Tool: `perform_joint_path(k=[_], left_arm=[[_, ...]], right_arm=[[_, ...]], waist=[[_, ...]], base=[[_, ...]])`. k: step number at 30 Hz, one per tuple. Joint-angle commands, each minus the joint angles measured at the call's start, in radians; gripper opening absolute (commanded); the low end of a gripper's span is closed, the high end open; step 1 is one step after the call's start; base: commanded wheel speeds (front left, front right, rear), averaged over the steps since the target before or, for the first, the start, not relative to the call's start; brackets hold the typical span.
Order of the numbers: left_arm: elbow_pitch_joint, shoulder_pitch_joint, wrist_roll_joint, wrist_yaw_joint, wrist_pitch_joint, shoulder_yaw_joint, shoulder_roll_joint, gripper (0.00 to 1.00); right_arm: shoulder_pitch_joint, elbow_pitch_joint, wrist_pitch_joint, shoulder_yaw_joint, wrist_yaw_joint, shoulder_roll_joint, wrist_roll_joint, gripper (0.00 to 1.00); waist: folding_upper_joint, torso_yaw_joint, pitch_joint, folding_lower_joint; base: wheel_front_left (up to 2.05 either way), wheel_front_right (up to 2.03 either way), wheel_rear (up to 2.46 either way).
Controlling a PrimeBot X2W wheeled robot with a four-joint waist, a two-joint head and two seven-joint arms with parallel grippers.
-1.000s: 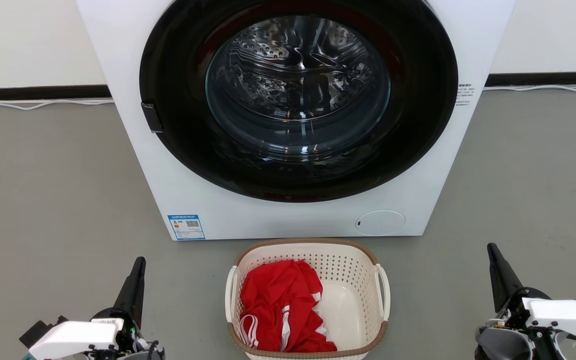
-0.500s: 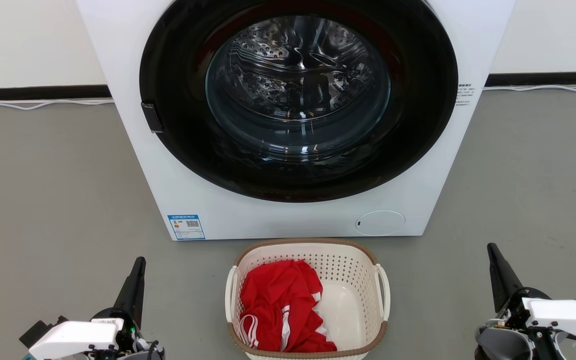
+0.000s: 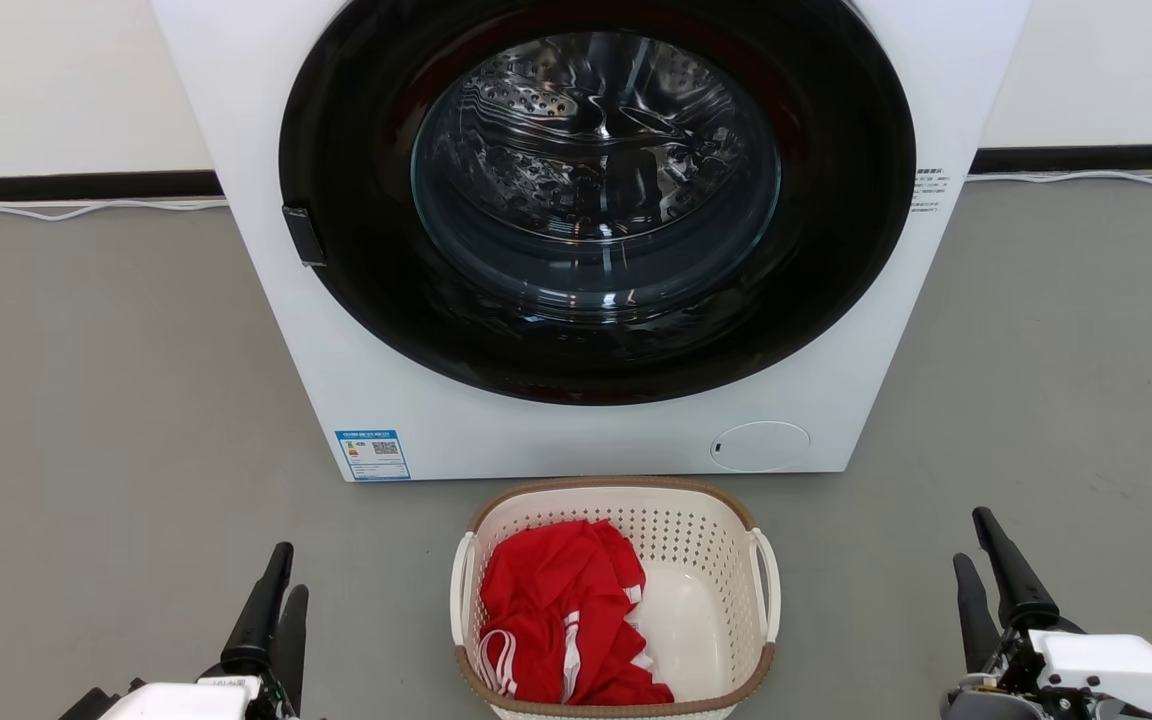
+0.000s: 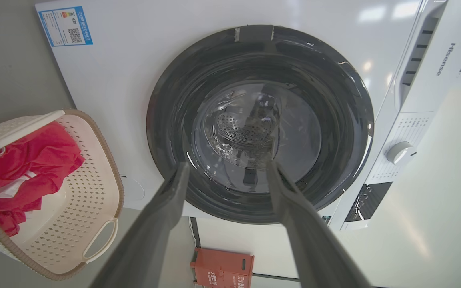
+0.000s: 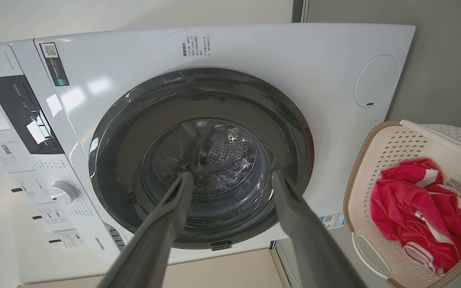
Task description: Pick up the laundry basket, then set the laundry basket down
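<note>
1. The washer [image 3: 536, 440] takes up the upper and middle frame of the head view, with its door closed.
2. The laundry basket [image 3: 612, 484] stands on the floor at lower centre, just in front of the washer and apart from both grippers. Its thin perforated plastic probably makes it light and fairly stiff, though the walls may flex.
3. A red garment [image 3: 556, 610] lies in the basket's left half. It is soft and adds little weight, tipping the balance slightly left.
4. The left gripper [image 3: 290, 572] at lower left and the right gripper [image 3: 972, 538] at lower right each have their fingers spread, holding nothing.
5. The left-side handle [image 3: 458, 590] and right-side handle [image 3: 768, 585] look the best holds. They are smooth and may slip, so taking one per gripper should keep the basket level.
</note>
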Motion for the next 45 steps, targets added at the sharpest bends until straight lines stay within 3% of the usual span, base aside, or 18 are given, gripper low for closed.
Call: perform_joint_path(k=[1, 4, 20, 45], left_arm=[[-0.035, -0.040, 0.007, -0.002, -0.008, -0.001, 0.006, 1.00], [-0.041, -0.042, 0.013, -0.002, -0.018, -0.003, 0.007, 1.00], [-0.075, -0.059, 0.081, -0.003, -0.063, -0.013, 0.012, 1.00], [-0.149, -0.079, 0.463, -0.004, -0.141, -0.053, 0.035, 1.00]], right_arm=[[-0.036, -0.034, -0.012, 0.008, 0.001, -0.007, -0.007, 1.00], [-0.038, -0.041, -0.022, 0.015, 0.001, -0.007, -0.012, 1.00], [-0.052, -0.084, -0.067, 0.057, 0.002, -0.018, -0.072, 1.00], [-0.078, -0.151, -0.144, 0.134, 0.004, -0.048, -0.385, 1.00]], waist=[[0.0000, 0.000, 0.000, 0.0011], [0.0000, 0.000, 0.002, -0.0003], [0.0000, -0.003, 0.005, -0.0004], [0.0000, -0.007, 0.014, -0.0004]], base=[[0.00, 0.00, 0.00], [0.00, 0.00, 0.00], [0.00, 0.00, 0.00], [0.00, 0.00, 0.00]])
